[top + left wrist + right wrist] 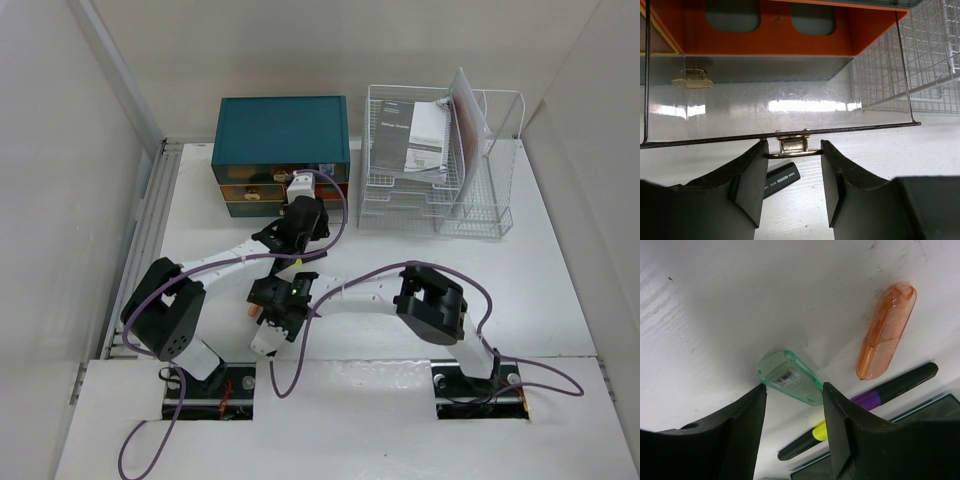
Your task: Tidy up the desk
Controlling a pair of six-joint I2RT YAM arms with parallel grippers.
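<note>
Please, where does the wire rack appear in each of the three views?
Top: rack at upper right, just right of the drawer box.
Left wrist: rack in the upper right corner.
Right wrist: not in it.
Shared landmark: the white desk, seen in all three.

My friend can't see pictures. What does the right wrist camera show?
A see-through green case sits between the tips of the right gripper, with the white desk behind it. To its right lie a see-through orange case and a marker with a purple band and a yellow band.
</note>
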